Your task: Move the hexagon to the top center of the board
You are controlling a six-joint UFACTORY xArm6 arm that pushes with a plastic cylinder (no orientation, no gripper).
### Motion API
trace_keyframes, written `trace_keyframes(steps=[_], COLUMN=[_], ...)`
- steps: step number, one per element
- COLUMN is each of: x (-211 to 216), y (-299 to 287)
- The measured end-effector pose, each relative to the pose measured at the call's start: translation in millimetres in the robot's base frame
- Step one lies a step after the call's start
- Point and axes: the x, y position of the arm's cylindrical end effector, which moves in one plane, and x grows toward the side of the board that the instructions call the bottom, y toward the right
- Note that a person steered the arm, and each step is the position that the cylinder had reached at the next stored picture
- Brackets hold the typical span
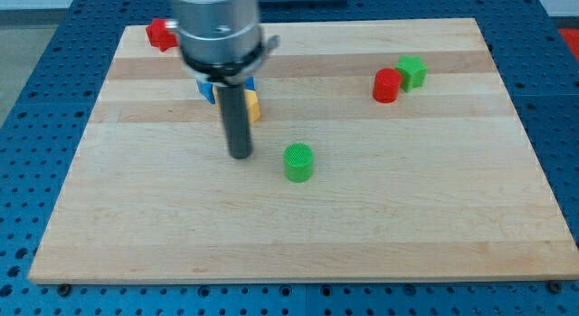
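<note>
A green block (298,162) with a round or hexagonal top sits near the middle of the wooden board (362,225). My tip (240,156) rests on the board just to the view's left of it, a small gap apart. A red block (386,85), also roundish or hexagonal, sits at the upper right, touching a green star (412,71). I cannot tell for sure which one is the hexagon.
A blue block (208,90) and a yellow block (253,105) sit behind the rod, partly hidden by it and the arm's head (219,31). A red block (161,33) sits at the board's top left corner.
</note>
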Motion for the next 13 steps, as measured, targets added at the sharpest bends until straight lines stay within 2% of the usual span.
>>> trace_keyframes(steps=[1,2,3,6,8,11,13], x=[-24,-34,-40,-54,-77,-92,-123], y=[-27,-21,6,5,50,15,27])
